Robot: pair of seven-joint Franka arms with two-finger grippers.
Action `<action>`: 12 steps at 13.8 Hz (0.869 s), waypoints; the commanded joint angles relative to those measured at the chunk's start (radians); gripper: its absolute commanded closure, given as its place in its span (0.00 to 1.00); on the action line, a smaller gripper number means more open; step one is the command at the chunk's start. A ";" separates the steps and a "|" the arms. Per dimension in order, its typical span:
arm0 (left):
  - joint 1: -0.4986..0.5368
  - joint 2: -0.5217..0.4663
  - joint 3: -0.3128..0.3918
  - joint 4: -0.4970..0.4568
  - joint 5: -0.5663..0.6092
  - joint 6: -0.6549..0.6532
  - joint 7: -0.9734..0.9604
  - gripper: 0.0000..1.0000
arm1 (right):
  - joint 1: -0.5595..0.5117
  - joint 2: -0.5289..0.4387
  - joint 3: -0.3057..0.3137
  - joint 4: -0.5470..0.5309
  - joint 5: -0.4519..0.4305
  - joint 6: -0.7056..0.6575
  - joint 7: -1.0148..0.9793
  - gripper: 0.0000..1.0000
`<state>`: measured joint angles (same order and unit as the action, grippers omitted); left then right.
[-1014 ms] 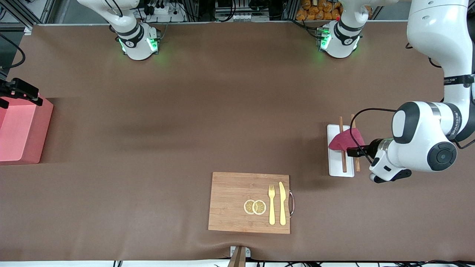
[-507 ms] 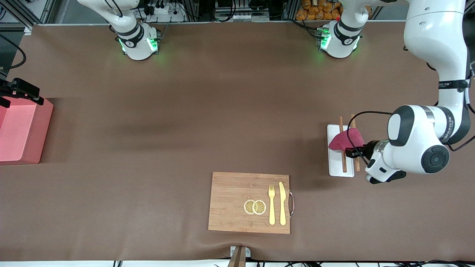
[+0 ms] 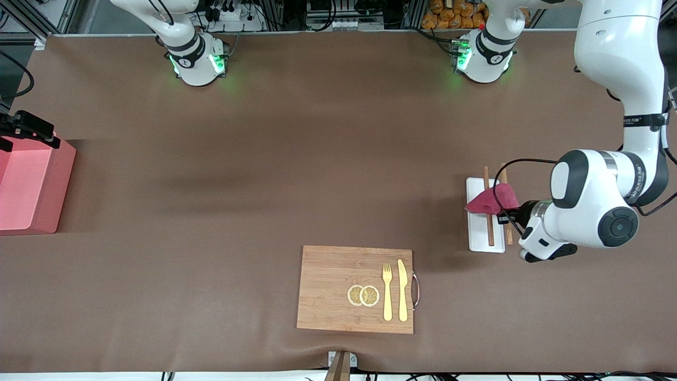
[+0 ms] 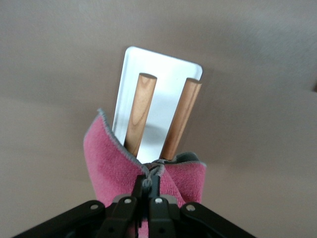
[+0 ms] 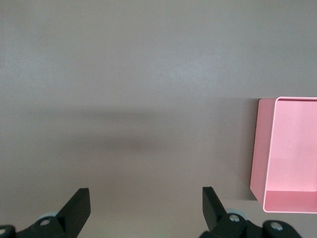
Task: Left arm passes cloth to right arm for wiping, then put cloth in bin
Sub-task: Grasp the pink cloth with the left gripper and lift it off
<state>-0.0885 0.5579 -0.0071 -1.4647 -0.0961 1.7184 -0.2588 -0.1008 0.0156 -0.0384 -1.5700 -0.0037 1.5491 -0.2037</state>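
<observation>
My left gripper (image 3: 501, 216) is shut on the magenta-red cloth (image 3: 491, 201) and holds it bunched just above the white tray (image 3: 478, 239). In the left wrist view the fingers (image 4: 154, 191) pinch the cloth's grey edge, and the cloth (image 4: 106, 158) hangs over the tray (image 4: 163, 74) and its two wooden sticks (image 4: 140, 111). My right gripper (image 5: 146, 208) is open and empty, up in the air by the salmon-pink bin (image 3: 31, 185) at the right arm's end of the table. The bin (image 5: 292, 158) shows empty in the right wrist view.
A wooden cutting board (image 3: 328, 288) lies near the front camera with two lemon slices (image 3: 363, 295), a yellow fork (image 3: 387, 291) and a yellow knife (image 3: 403, 290). Two wooden sticks (image 3: 489, 222) run above the white tray.
My left gripper has shifted a little toward the right arm's end with the cloth, which has gathered into a tighter bunch over the tray. The right arm has barely moved.
</observation>
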 commanded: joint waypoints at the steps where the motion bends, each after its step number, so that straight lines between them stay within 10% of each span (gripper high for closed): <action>1: 0.001 -0.090 0.001 -0.014 0.001 -0.026 -0.017 1.00 | -0.020 0.001 0.014 0.004 0.002 -0.012 0.015 0.00; 7: -0.005 -0.161 -0.128 0.033 -0.114 -0.043 -0.175 1.00 | 0.044 0.003 0.020 0.019 0.181 -0.095 0.475 0.00; 12: -0.026 -0.099 -0.394 0.066 -0.307 0.100 -0.371 1.00 | 0.202 0.027 0.022 0.019 0.224 -0.106 0.947 0.00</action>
<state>-0.1075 0.4119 -0.3287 -1.4391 -0.3326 1.7535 -0.5739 0.0627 0.0196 -0.0140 -1.5661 0.1894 1.4586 0.5902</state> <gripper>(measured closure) 0.943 0.000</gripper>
